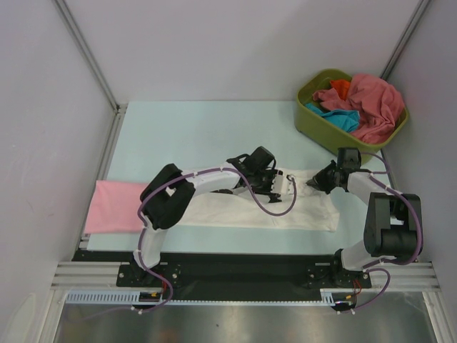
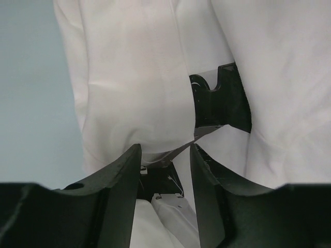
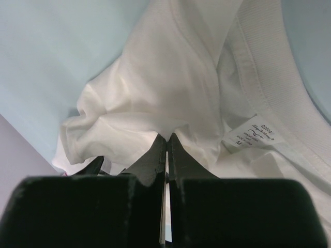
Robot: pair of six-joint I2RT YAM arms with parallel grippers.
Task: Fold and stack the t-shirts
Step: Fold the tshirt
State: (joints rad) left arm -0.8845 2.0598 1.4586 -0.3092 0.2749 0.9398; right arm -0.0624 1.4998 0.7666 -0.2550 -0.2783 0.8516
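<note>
T-shirt spans left-right, collar rightward.

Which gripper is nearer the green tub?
Right. The right gripper sits just in front of the green tub; the left gripper is farther left, over the white t-shirt.

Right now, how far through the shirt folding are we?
Done: pink shirt looks folded flat at the left. In hand: white shirt, pinched by the right gripper, left gripper open over it. Left: several shirts piled in the green tub; nothing stacked yet.
</note>
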